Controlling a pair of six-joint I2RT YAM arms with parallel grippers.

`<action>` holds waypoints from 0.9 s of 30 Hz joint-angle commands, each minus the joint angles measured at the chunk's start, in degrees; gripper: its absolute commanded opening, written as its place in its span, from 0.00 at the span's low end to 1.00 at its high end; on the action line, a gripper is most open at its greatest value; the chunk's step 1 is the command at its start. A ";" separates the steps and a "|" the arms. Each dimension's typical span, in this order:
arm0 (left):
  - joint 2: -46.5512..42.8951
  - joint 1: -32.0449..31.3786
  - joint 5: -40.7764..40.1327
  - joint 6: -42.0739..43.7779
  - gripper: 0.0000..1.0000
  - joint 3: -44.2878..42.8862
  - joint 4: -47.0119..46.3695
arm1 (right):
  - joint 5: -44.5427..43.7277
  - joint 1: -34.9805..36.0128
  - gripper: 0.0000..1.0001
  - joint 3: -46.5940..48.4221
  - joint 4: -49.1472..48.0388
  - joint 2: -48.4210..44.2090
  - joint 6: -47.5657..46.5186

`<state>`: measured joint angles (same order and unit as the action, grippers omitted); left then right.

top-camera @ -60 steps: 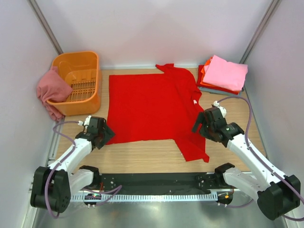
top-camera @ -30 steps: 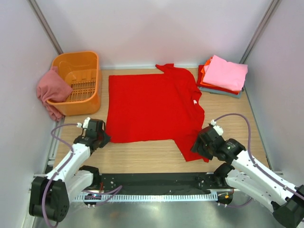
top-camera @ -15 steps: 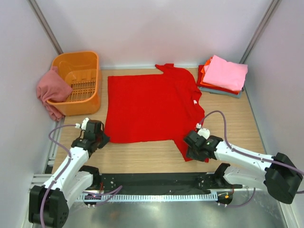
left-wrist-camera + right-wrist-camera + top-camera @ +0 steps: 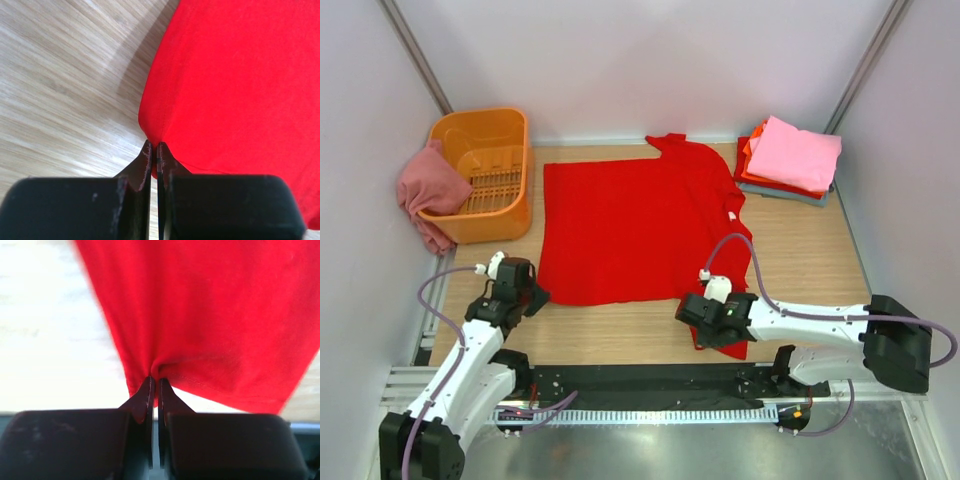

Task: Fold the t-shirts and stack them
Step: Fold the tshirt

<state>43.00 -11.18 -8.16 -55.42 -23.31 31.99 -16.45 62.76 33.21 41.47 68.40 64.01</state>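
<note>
A bright red t-shirt point(image 4: 630, 225) lies spread flat in the middle of the wooden table. My left gripper point(image 4: 530, 293) is shut on its near left hem corner; the left wrist view shows that red corner point(image 4: 152, 131) pinched between the closed jaws point(image 4: 154, 147). My right gripper point(image 4: 697, 312) is shut on the near right sleeve, whose red cloth point(image 4: 200, 330) bunches into the closed jaws point(image 4: 155, 381) in the right wrist view. Folded t-shirts, pink on top of orange-red and grey-blue, form a stack point(image 4: 792, 155) at the back right. A dusty rose t-shirt point(image 4: 428, 190) hangs over the basket's left side.
An orange slotted plastic basket point(image 4: 490, 170) stands at the back left. White walls close the table in on three sides. A black rail point(image 4: 640, 385) runs along the near edge between the arm bases.
My right arm swung low and leftward along the near edge, and its jaws closed on the shirt's sleeve. The left gripper, open before, closed on the hem corner and rose slightly.
</note>
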 commanded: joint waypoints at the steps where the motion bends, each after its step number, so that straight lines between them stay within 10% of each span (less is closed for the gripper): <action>1: -0.82 -0.16 0.25 -0.83 0.00 -1.30 2.11 | -2.26 4.46 0.04 5.88 6.49 1.29 4.01; 5: -0.29 -0.07 1.30 -1.10 0.00 -1.21 1.94 | -5.69 5.44 0.53 8.44 11.60 -1.85 6.74; 8: -0.38 -0.16 2.45 -1.10 0.00 -1.30 2.11 | -7.10 5.53 0.67 9.68 14.16 -7.37 9.89; 21: -0.99 -0.25 3.07 -1.36 0.00 -0.95 1.76 | -12.90 5.35 0.68 6.95 26.64 -5.92 17.82; 27: -0.99 -0.25 2.89 -1.27 0.00 -0.95 1.68 | -8.78 1.49 0.69 2.50 12.44 -4.14 12.45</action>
<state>42.65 -11.20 -5.91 -56.60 -23.33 33.56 -24.84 66.52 38.41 61.65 66.15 77.87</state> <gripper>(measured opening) 0.014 0.699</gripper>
